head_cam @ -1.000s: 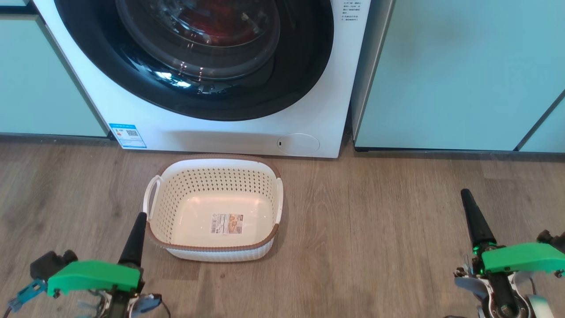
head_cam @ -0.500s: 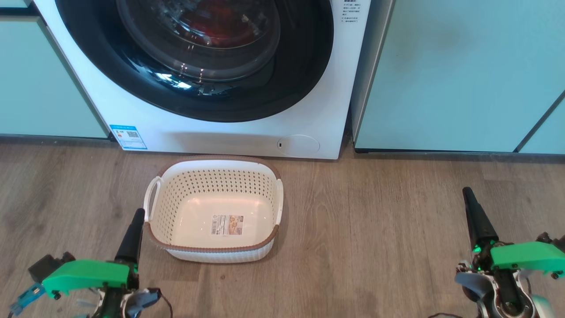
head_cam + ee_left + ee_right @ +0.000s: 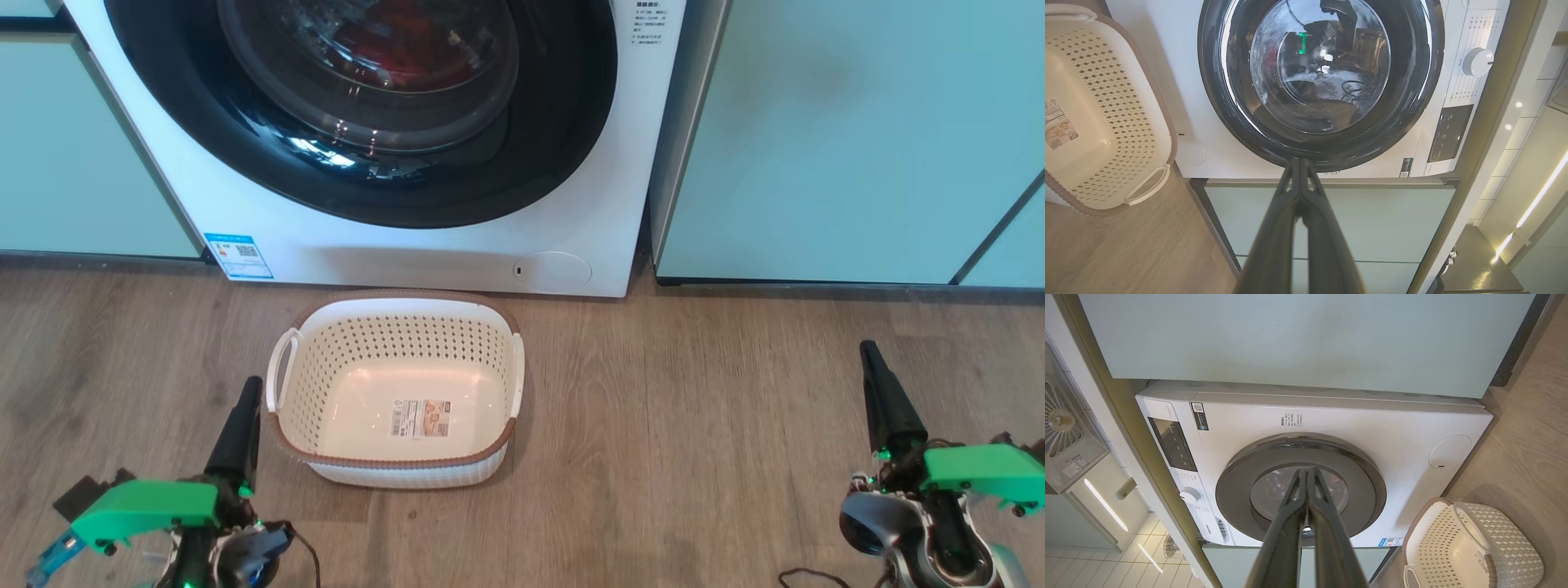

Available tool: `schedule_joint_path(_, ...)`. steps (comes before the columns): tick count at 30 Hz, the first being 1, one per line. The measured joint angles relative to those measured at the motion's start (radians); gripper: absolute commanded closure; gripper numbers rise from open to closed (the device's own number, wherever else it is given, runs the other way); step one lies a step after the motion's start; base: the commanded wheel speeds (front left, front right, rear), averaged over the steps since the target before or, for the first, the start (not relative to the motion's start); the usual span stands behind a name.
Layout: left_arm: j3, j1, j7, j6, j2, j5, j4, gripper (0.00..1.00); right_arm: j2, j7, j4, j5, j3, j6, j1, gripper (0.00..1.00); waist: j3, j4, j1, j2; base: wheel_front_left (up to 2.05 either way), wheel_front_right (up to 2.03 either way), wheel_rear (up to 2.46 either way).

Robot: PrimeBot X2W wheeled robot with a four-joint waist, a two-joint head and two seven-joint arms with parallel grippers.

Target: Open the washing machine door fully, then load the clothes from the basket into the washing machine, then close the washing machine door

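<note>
Door (image 3: pixel 563 122) shut on washer (image 3: pixel 408 253); clothes (image 3: pixel 400 41) seen red behind its glass; basket (image 3: pixel 392 462) set on floor (image 3: pixel 694 408) just before washer; left gripper (image 3: pixel 251 389) and right gripper (image 3: pixel 869 353) held low at either side, fingers pressed together, nothing gripped.

White washing machine (image 3: pixel 392 257), blue label sticker (image 3: pixel 238 255) at 7 o'clock; washing machine door (image 3: pixel 563 122) rim glossy black; clothes (image 3: pixel 408 41) red (through glass); basket (image 3: pixel 392 347) cream, dot-perforated, brown-rimmed; floor (image 3: pixel 694 408) grey-brown woodgrain; cabinet panels (image 3: pixel 857 139) mint.
</note>
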Motion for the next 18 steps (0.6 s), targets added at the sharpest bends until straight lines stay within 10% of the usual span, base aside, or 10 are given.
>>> schedule_joint_path(18,0.017,-0.002,0.009,-0.001,-0.004,-0.023,0.005,1.0,0.0,0.003,0.008,0.026,-0.005,0.0,0.0,1.0,-0.001,0.0,0.0,0.0,0.0,0.0,0.0)
